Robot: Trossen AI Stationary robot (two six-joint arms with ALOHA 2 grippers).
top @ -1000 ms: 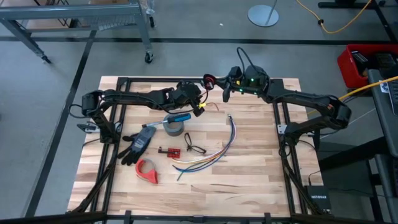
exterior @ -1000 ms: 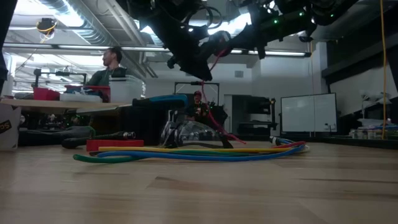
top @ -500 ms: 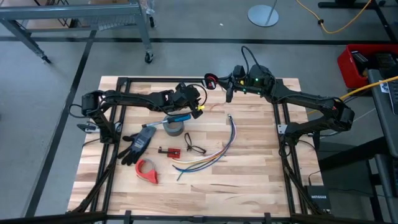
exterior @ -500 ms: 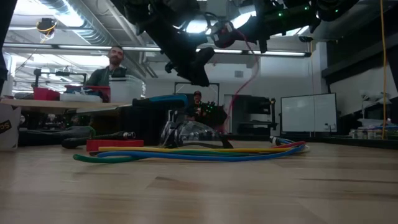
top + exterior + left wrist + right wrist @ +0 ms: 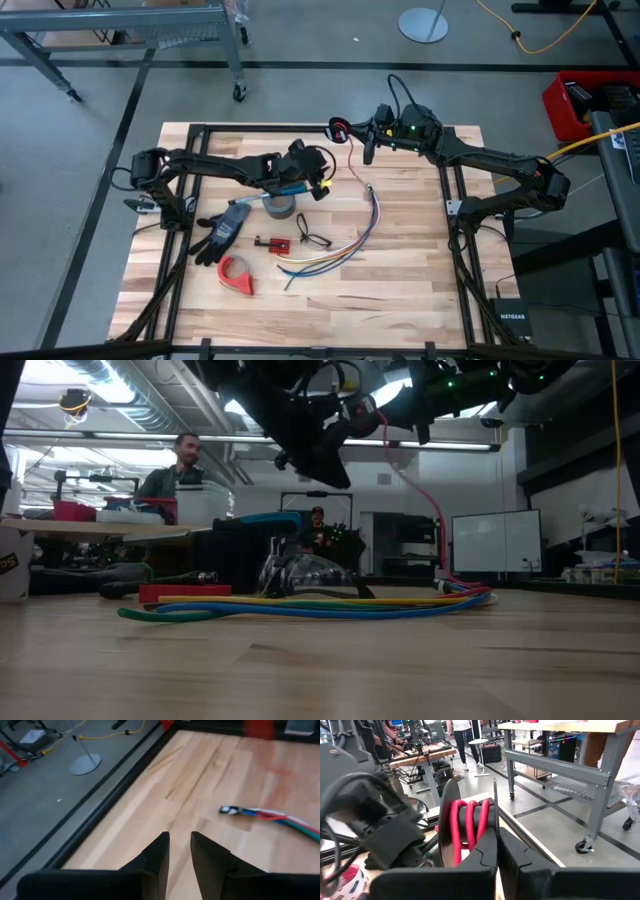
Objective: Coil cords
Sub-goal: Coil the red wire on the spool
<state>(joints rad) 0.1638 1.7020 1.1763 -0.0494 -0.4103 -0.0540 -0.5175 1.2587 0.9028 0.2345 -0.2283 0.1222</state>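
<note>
The red wire is mostly wound into a small coil [image 5: 338, 128] [image 5: 467, 822] in my right gripper [image 5: 345, 131] [image 5: 496, 845], which is shut on its spool high above the table's far middle. The free strand [image 5: 356, 160] [image 5: 415, 490] hangs from the coil to the table, landing by the end of the multicoloured bundle [image 5: 367, 187]. My left gripper [image 5: 326, 182] [image 5: 180, 847] hovers above the table to the near left of the coil. It is open by a narrow gap and empty. My right gripper pinches the rim of the coil's black spool between its two fingers. Several turns lie side by side, against a dark round plate [image 5: 446, 820]. The coil is lifted clear of the table. Its free strand hangs slack below, with the lower end on the wood.
Around the table's middle lie a grey tape roll [image 5: 281, 206], a blue-handled tool [image 5: 288, 188], black gloves [image 5: 222, 232], a red tape dispenser [image 5: 237, 275], a small red part [image 5: 271, 242], a pair of black-framed clear glasses [image 5: 311, 238] and multicoloured wires [image 5: 340, 250]. A person [image 5: 175, 465] sits beyond the table.
My left gripper has gone toward the table's near edge and a little to the right, away from the coil. The red wire's free strand, which hung by the left gripper, has swung toward the table's right and now hangs from the coil alone. My right gripper rose slightly.
</note>
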